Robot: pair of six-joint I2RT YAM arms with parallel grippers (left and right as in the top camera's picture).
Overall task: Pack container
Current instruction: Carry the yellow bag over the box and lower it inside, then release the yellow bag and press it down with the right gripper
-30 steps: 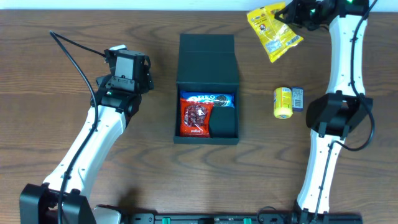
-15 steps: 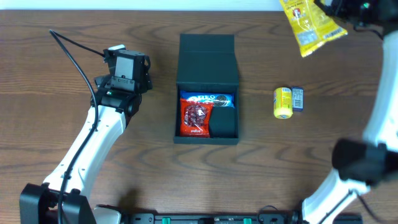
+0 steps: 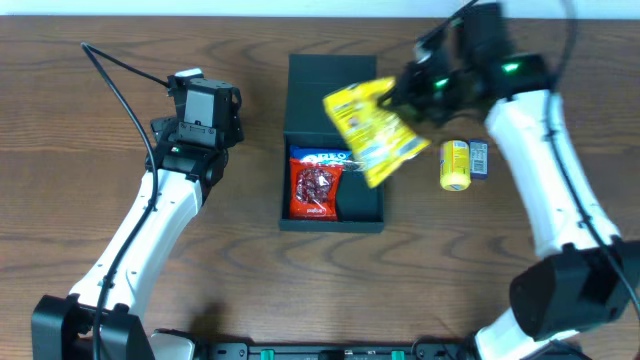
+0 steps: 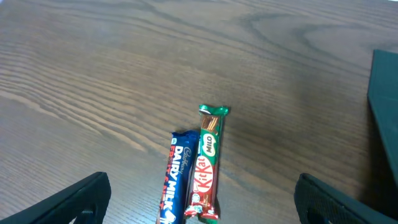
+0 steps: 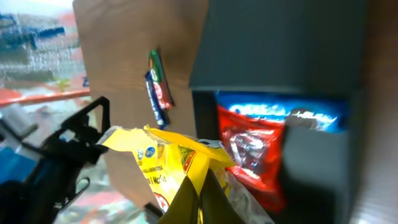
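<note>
The dark teal-black container [image 3: 334, 217] lies open mid-table, its flap lid [image 3: 333, 95] folded back. Inside are a blue Oreo packet [image 3: 330, 158] and a red packet [image 3: 315, 190]. My right gripper [image 3: 412, 88] is shut on a yellow snack bag [image 3: 372, 130] and holds it in the air over the container's right side; the wrist view shows the bag [image 5: 168, 162] pinched between the fingers [image 5: 200, 199]. My left gripper [image 4: 202, 205] is open above a Dairy Milk bar [image 4: 175, 180] and a KitKat bar [image 4: 206, 163]. The arm hides these bars in the overhead view.
A yellow can [image 3: 455, 165] and a small blue packet [image 3: 479, 158] lie right of the container. The left arm [image 3: 165, 200] stretches from the front left to left of the container. The container's edge [image 4: 382, 106] shows at the right of the left wrist view.
My right arm has swung the yellow bag from the far right corner down and left to over the container. The left arm has not moved.
</note>
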